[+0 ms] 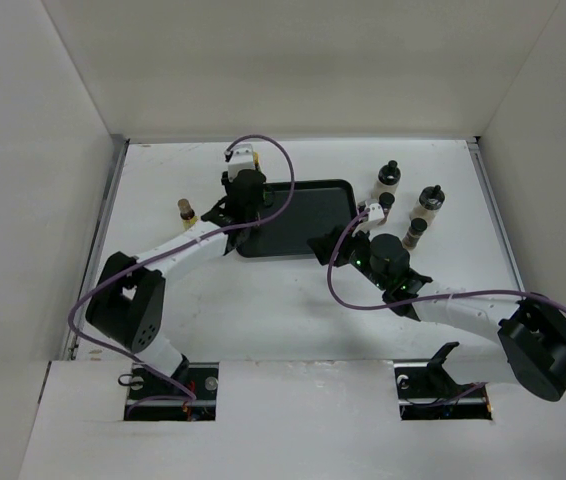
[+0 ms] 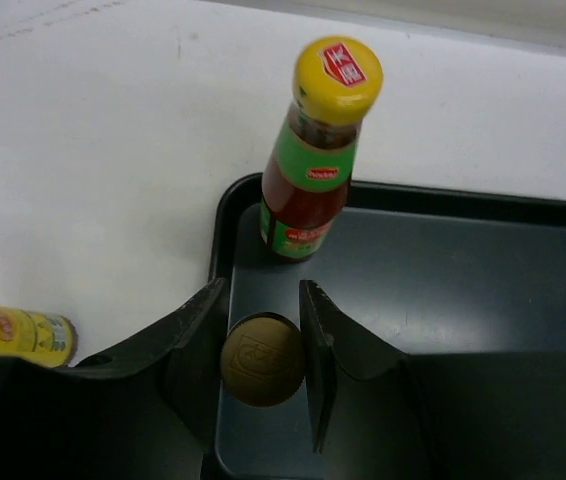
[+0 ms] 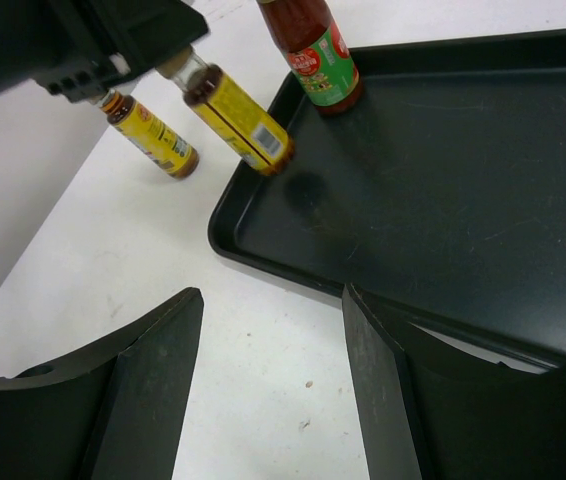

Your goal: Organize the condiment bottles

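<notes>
Left pincer (image 2: 260, 310): clamped on the cap end of the yellow-labelled bottle (image 2: 263, 360)
Held bottle: upright, long axis running straight down from the pincer, over the tray (image 1: 308, 210) side facing the table's left edge; base contact cannot be told
Red-labelled bottle (image 2: 308, 175): stands just beyond it, in the tray corner
Right pincer (image 3: 271, 295): apart, empty, farther off
Next, likely: lower, release

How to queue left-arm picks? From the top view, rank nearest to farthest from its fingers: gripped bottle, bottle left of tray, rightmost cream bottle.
1. Gripped bottle, between the left gripper's fingers, by the tray's left rim.
2. Table bottle, just left of the tray.
3. Rightmost cream bottle, far right.
</notes>
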